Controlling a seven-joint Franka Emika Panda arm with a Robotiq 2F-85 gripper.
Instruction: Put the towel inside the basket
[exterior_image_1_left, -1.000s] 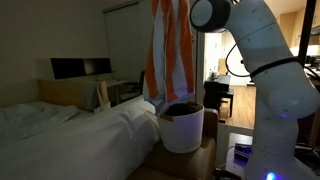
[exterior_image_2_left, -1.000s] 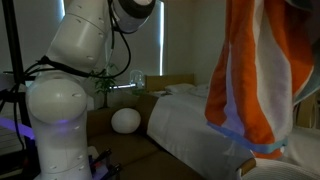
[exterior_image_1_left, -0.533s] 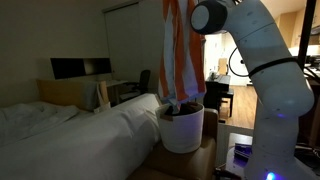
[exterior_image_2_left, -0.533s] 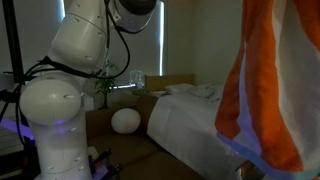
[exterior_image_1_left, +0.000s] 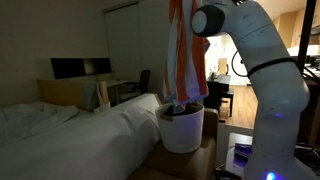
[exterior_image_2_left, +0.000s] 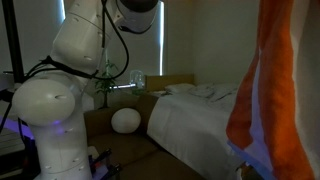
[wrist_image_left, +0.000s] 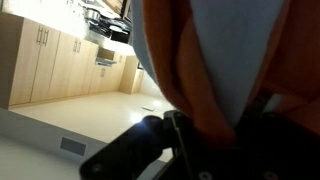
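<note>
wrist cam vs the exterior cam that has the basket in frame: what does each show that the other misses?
Only the wrist view: the gripper up close, its dark fingers closed on the towel, with wooden cabinets behind. Only the exterior view: the basket, the towel's lower end reaching down to its mouth, the bed beside it, and the arm. Both: the orange and white striped towel, hanging.

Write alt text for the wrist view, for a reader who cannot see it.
A striped orange-red and white towel fills the upper right of the frame, bunched between the dark fingers of the gripper at the bottom. Behind, at left, stand pale wooden cabinets over a light floor.
</note>
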